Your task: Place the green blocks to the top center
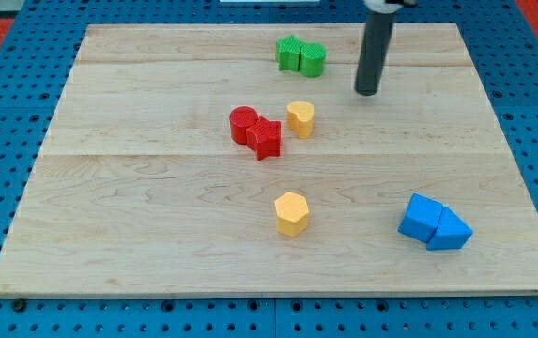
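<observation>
Tip: the rod's tip rests on the desk toward the view's top right, near the green pair on their right and touching no block.
Pincer: the arm carries no pincer, only the straight dark rod, so there is nothing spread or pressed together to report.
Green blocks: a green star block and a green cylinder block sit touching side by side near the view's top edge, about the centre, the star on the view's left.
Red blocks: a red cylinder block and a red star block touch each other near the desk's middle, well below the green pair.
Yellow blocks: one yellow block, its shape hard to make out, sits just right of the red pair; a yellow hexagonal block lies alone lower down, toward the view's bottom.
Blue blocks: a blue cube-like block and a blue triangular block touch each other at the view's lower right, well apart from everything else.
</observation>
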